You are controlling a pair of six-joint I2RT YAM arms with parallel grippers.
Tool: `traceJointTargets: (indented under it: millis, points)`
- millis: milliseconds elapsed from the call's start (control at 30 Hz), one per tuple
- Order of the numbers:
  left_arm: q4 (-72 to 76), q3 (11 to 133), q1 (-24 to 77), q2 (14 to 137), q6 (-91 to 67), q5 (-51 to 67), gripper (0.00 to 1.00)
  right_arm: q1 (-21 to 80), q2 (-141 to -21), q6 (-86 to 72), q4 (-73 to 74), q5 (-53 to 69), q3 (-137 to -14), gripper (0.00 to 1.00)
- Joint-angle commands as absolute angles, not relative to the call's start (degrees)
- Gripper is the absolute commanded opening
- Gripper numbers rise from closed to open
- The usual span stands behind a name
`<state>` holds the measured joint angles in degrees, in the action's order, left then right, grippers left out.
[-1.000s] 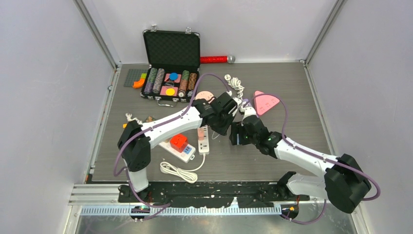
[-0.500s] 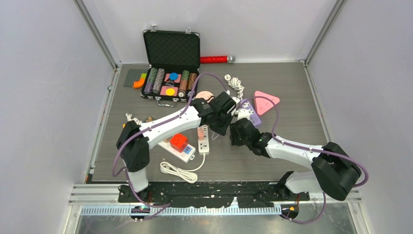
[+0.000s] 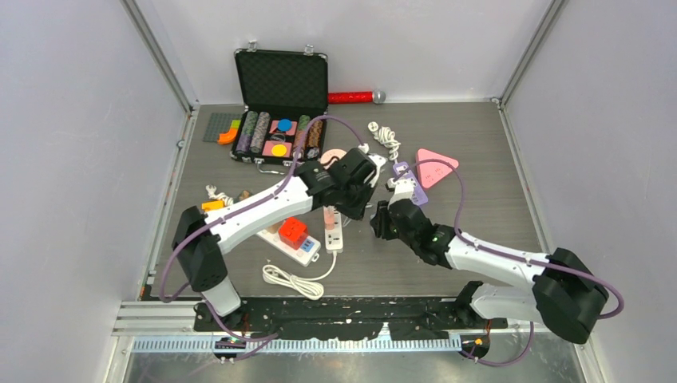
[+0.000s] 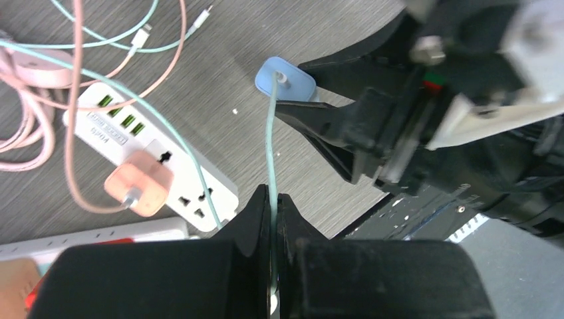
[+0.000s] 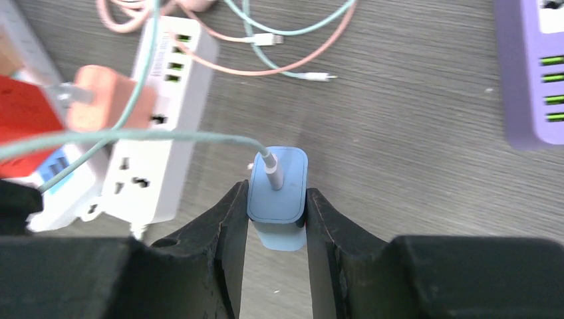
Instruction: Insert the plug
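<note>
Right gripper jaws clamped on blue plug, left gripper jaws pinched together on its teal cable; white power strip label unreadable.

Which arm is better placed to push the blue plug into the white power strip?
Right. The right gripper holds the blue plug between its fingers, near the white power strip. The left gripper only pinches the thin cable, so it likely cannot steer the plug.
</note>
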<state>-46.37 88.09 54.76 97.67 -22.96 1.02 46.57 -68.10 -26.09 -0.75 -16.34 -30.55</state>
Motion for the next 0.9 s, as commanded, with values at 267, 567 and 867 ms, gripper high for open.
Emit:
traceJointTargets:
  millis: [267, 567, 867]
  points:
    - [-45.91, 74.17, 50.45, 83.22, -21.28, -6.51, 0.0, 62.97, -66.85, -35.64, -15.59, -31.09, -31.42, 0.05]
    - [-44.49, 66.52, 46.86, 78.05, -20.48, -10.23, 0.01, 72.56, -80.99, -35.96, -21.05, -44.53, -38.44, 0.05]
    - [-44.23, 64.68, 45.25, 77.73, -19.29, -12.36, 0.01, 75.56, -88.23, -34.33, -26.05, -51.7, -41.07, 0.05]
